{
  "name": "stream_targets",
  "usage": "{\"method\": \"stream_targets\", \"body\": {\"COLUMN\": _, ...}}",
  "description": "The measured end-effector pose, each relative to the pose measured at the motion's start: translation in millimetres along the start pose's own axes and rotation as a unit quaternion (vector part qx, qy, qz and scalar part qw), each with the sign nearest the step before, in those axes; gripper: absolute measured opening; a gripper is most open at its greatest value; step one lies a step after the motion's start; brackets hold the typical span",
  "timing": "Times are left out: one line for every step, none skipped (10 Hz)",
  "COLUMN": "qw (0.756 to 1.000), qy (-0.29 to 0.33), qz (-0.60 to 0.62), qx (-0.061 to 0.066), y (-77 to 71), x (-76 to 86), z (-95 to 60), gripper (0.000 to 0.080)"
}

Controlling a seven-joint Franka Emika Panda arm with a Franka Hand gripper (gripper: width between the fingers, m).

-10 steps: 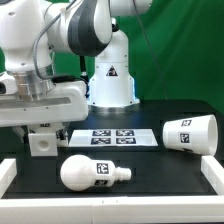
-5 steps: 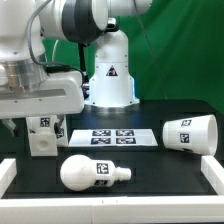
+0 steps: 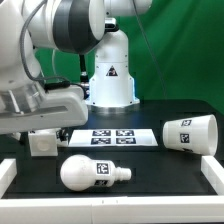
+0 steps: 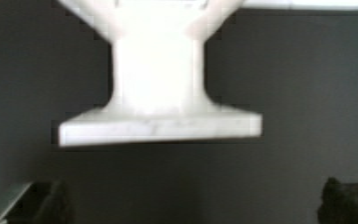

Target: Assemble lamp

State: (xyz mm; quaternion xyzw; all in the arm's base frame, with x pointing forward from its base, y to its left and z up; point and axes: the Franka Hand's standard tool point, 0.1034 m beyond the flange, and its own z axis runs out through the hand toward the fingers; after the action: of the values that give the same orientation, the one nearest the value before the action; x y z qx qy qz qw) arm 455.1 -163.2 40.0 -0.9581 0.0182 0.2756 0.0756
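The gripper [image 4: 190, 203] hangs over the boxy white plastic lamp base [image 3: 42, 143], fingers [image 4: 34, 200] spread wide and empty, likely lining up a grasp. The round white plastic bulb [image 3: 88, 173] lies apart on its side

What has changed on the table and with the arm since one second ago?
The arm's wrist tilted above the base. The end effector is open and took hold of nothing. The base, the bulb, the shade and the marker board stayed in place.
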Motion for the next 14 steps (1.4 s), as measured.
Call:
{"method": "stream_targets", "body": {"qw": 0.999, "qy": -0.039, "qz": -0.010, "qx": 0.000, "y": 3.8, "x": -1.3, "z": -1.3, "gripper": 0.0699}}
{"method": "stream_targets", "body": {"qw": 0.996, "qy": -0.082, "qz": -0.015, "qx": -0.018, "y": 17.8, "x": -0.7, "z": -9.6, "gripper": 0.0699}}
{"method": "stream_targets", "body": {"qw": 0.992, "qy": -0.120, "qz": -0.020, "qx": -0.040, "y": 22.7, "x": 0.6, "z": -15.6, "gripper": 0.0698}}
{"method": "stream_targets", "body": {"qw": 0.988, "qy": -0.145, "qz": -0.020, "qx": -0.051, "y": 23.8, "x": 0.1, "z": -14.2, "gripper": 0.0698}}
{"method": "stream_targets", "body": {"qw": 0.985, "qy": -0.165, "qz": -0.016, "qx": -0.046, "y": 24.8, "x": -3.3, "z": -8.6, "gripper": 0.0698}}
{"method": "stream_targets", "body": {"qw": 0.982, "qy": -0.185, "qz": -0.015, "qx": -0.042, "y": 23.0, "x": -5.0, "z": -6.6, "gripper": 0.0698}}
{"method": "stream_targets", "body": {"qw": 0.982, "qy": -0.183, "qz": -0.017, "qx": -0.043, "y": 22.9, "x": -1.9, "z": -5.7, "gripper": 0.0698}}
{"method": "stream_targets", "body": {"qw": 0.982, "qy": -0.184, "qz": -0.016, "qx": -0.043, "y": 22.9, "x": -2.2, "z": -5.5, "gripper": 0.0698}}
{"method": "stream_targets", "body": {"qw": 0.982, "qy": -0.185, "qz": -0.016, "qx": -0.043, "y": 22.0, "x": -2.5, "z": -5.2, "gripper": 0.0698}}
{"method": "stream_targets", "body": {"qw": 0.974, "qy": -0.225, "qz": 0.004, "qx": -0.036, "y": 11.5, "x": -13.6, "z": -2.3, "gripper": 0.0698}}
{"method": "stream_targets", "body": {"qw": 0.971, "qy": -0.237, "qz": 0.003, "qx": -0.038, "y": 7.1, "x": -13.5, "z": -0.3, "gripper": 0.0698}}
{"method": "stream_targets", "body": {"qw": 0.970, "qy": -0.241, "qz": 0.000, "qx": -0.043, "y": 3.2, "x": -13.6, "z": 1.1, "gripper": 0.0698}}
{"method": "stream_targets", "body": {"qw": 0.965, "qy": -0.260, "qz": 0.001, "qx": -0.037, "y": 1.6, "x": -17.3, "z": 3.7, "gripper": 0.0698}}
{"method": "stream_targets", "body": {"qw": 0.965, "qy": -0.259, "qz": 0.001, "qx": -0.038, "y": 2.3, "x": -15.3, "z": 5.6, "gripper": 0.0698}}
